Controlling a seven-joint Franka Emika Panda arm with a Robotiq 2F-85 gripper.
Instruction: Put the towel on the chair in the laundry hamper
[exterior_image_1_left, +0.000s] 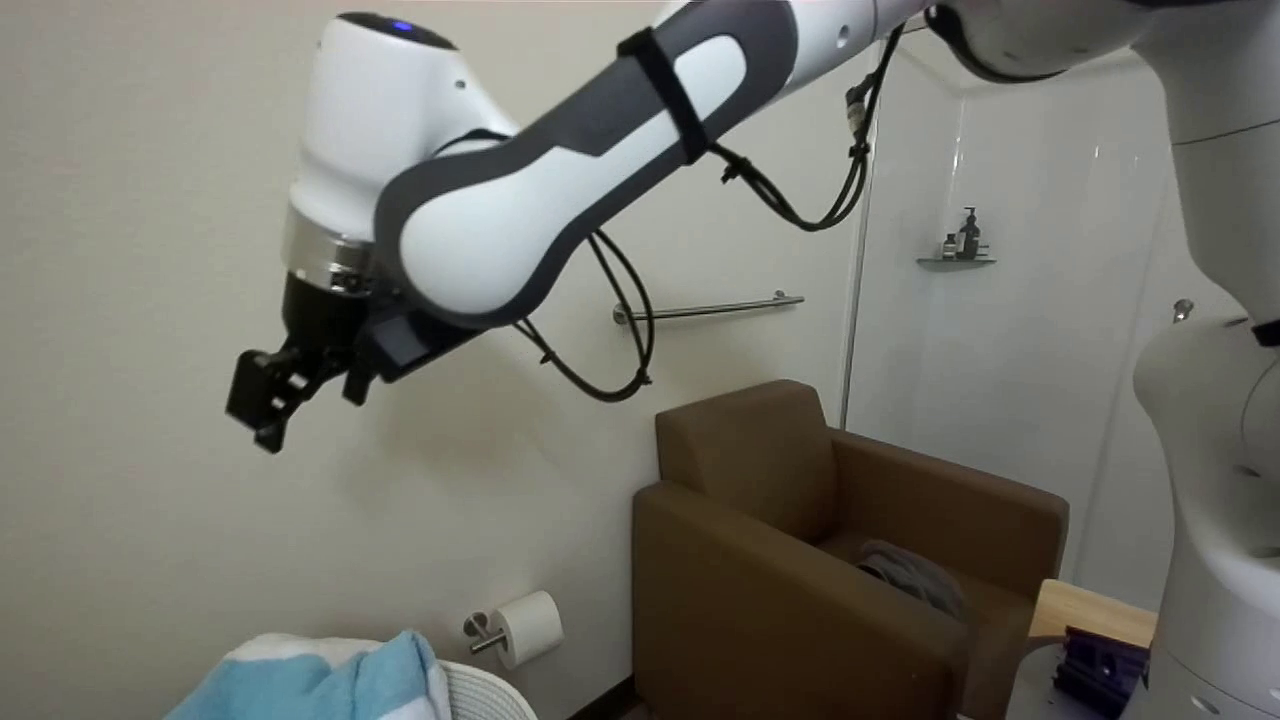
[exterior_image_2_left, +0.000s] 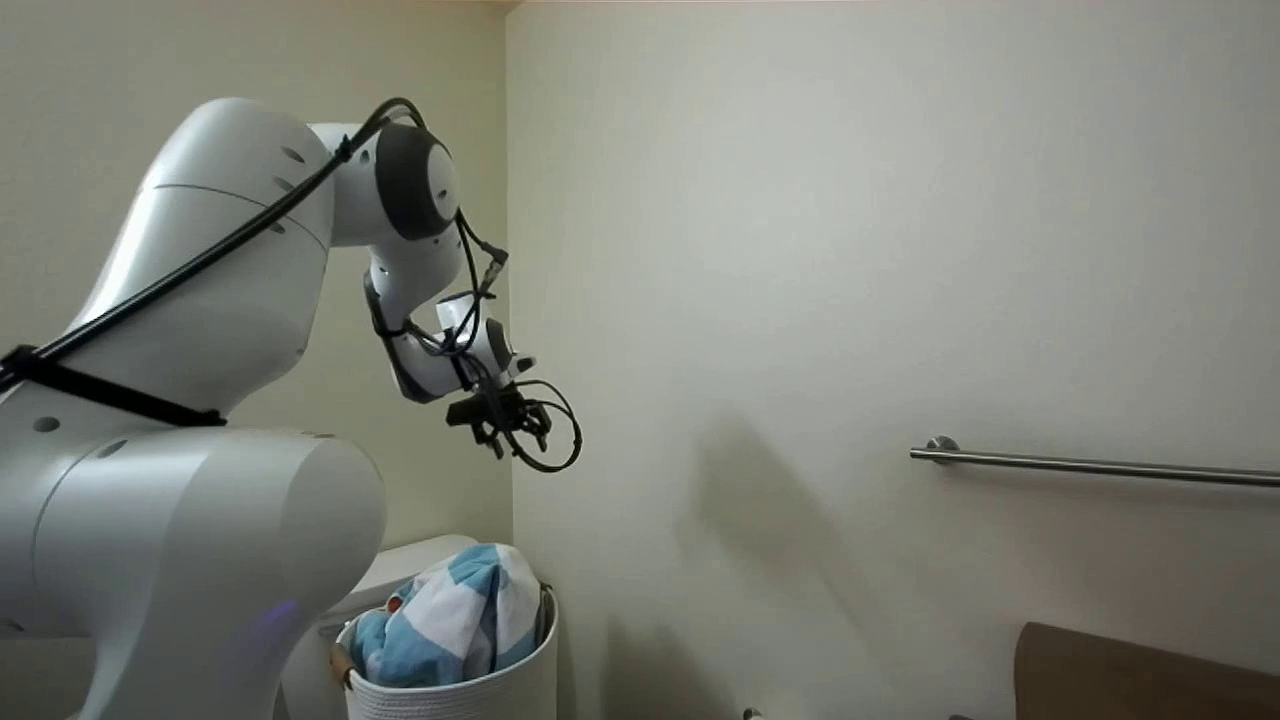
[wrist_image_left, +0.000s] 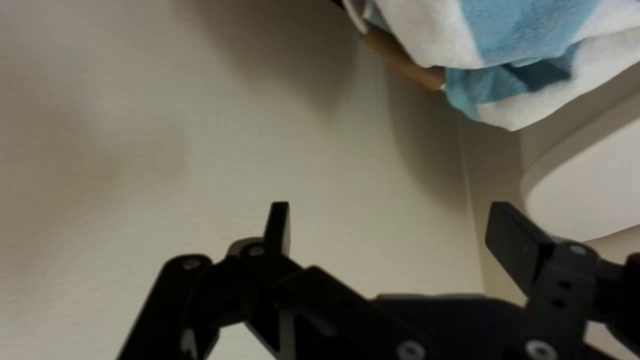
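The light-blue and white striped towel (exterior_image_1_left: 300, 688) lies bunched in the top of the laundry hamper (exterior_image_1_left: 487, 692), heaped above its rim. In an exterior view the towel (exterior_image_2_left: 455, 620) fills the opening of the white hamper (exterior_image_2_left: 460, 703). In the wrist view the towel (wrist_image_left: 525, 37) hangs out at the upper right, beside a brown handle. The brown chair (exterior_image_1_left: 780, 600) has a grey cloth (exterior_image_1_left: 912, 575) on its seat; only its back (exterior_image_2_left: 1130, 670) shows in an exterior view. My gripper (exterior_image_1_left: 312, 418) is open and empty, above and apart from the towel. Its fingers (wrist_image_left: 387, 215) stand wide apart.
A toilet paper roll (exterior_image_1_left: 530, 628) is on the wall between hamper and chair. A towel bar (exterior_image_1_left: 710, 310) is fixed above the chair. A white rounded lid (exterior_image_2_left: 425, 565) is behind the hamper. A wooden surface (exterior_image_1_left: 1095, 612) with a dark purple object (exterior_image_1_left: 1100, 668) is near the robot base.
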